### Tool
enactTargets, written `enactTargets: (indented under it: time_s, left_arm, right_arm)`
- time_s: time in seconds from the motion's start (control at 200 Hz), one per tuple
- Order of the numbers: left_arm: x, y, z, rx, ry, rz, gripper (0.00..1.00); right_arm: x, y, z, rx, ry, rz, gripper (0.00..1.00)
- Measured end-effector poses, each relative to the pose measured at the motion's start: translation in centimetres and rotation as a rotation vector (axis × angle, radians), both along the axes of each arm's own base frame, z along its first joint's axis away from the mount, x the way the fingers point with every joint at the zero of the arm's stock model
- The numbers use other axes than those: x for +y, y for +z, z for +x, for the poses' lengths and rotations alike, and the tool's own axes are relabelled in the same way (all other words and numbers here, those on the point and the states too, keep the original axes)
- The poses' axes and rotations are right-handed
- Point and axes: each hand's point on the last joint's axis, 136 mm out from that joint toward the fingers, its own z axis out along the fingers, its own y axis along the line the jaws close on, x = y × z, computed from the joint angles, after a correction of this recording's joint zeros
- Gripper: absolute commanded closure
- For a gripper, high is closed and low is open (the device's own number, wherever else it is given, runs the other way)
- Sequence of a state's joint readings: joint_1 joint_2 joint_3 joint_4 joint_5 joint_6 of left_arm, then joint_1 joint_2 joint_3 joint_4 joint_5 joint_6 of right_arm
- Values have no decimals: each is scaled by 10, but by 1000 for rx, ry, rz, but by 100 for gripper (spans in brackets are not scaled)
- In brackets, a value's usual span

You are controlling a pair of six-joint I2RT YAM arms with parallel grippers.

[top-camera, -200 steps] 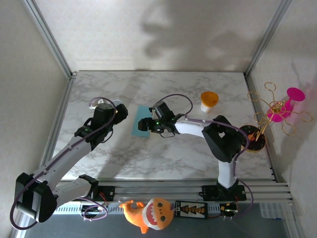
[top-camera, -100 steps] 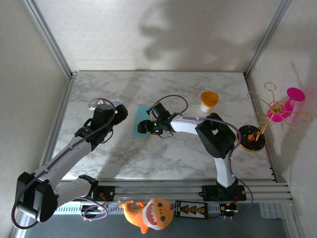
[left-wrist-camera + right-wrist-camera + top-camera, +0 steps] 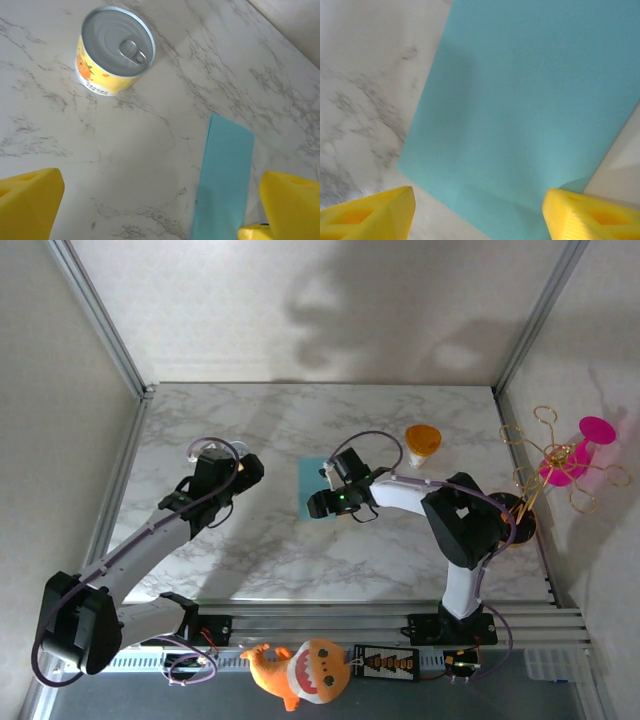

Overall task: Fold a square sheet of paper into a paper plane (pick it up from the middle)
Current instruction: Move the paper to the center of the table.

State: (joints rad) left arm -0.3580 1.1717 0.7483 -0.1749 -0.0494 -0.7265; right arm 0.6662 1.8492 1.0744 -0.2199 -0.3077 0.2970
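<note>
The white marble-patterned table (image 3: 300, 420) sits inside pale walls with metal corner posts. The left arm reaches up from its base in a long diagonal, and the left gripper (image 3: 247, 468) hangs over the left-centre of the table with its yellow fingers (image 3: 30, 200) spread wide and nothing between them. The right arm doubles back at its elbow, bringing the right gripper (image 3: 318, 504) low over the near end of the thin teal-blue square sheet of paper (image 3: 312, 480), jaws well apart and holding nothing. The sheet lies flat mid-table, between the two grippers. Compared with a second ago, sheet and right wrist both sit further right. A small yellow can (image 3: 115, 50) stands left of the sheet, and an orange-and-white cup (image 3: 421, 443) further right.
</note>
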Motion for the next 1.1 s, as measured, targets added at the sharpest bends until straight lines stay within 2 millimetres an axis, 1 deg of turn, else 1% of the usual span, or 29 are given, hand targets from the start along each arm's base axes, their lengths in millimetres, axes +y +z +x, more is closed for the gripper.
enactTargets:
  time_s: [0.1, 0.16, 0.2, 0.325, 0.411, 0.491, 0.536, 0.631, 0.721, 0.786, 0.856, 0.946, 1.011, 1.102]
  left_arm:
    - [-10, -9, 2, 16, -34, -35, 0]
    - [-18, -18, 2, 40, -59, -65, 0]
    - [-23, -25, 1, 56, -74, -90, 0]
    - [-41, -43, -3, 103, -117, -181, 1]
    - [-55, -56, -9, 140, -144, -232, 3]
    - [-69, -65, -13, 173, -167, -272, 7]
    - [-78, -69, -14, 188, -184, -293, 10]
    - [-95, -79, -19, 228, -210, -331, 17]
    - [-112, -94, -28, 284, -233, -354, 22]
    - [-123, -104, -34, 324, -249, -363, 26]
    - [-132, -110, -38, 353, -264, -372, 31]
    - [-141, -114, -41, 371, -271, -393, 41]
    - [-146, -116, -42, 382, -275, -406, 48]
    - [-152, -119, -43, 391, -284, -418, 57]
  right_arm:
    - [-9, 4, 0, 3, -10, -9, 30]
    - [-10, 11, 0, -1, -32, 3, 30]
    - [-10, 19, 3, -12, -55, 17, 30]
    - [-8, 51, 22, -70, -189, 87, 30]
    - [-7, 58, 33, -72, -278, 126, 31]
    - [-7, 53, 37, -41, -334, 140, 33]
    - [-8, 46, 39, -16, -359, 135, 35]
    - [-10, 27, 38, 34, -393, 112, 35]
    - [-11, 13, 35, 71, -413, 89, 35]
    - [-12, 10, 34, 82, -420, 83, 35]
    - [-12, 7, 34, 90, -425, 80, 35]
    - [-13, 2, 34, 102, -434, 71, 35]
    - [-14, 1, 34, 104, -437, 72, 36]
    - [-15, 1, 34, 104, -440, 67, 38]
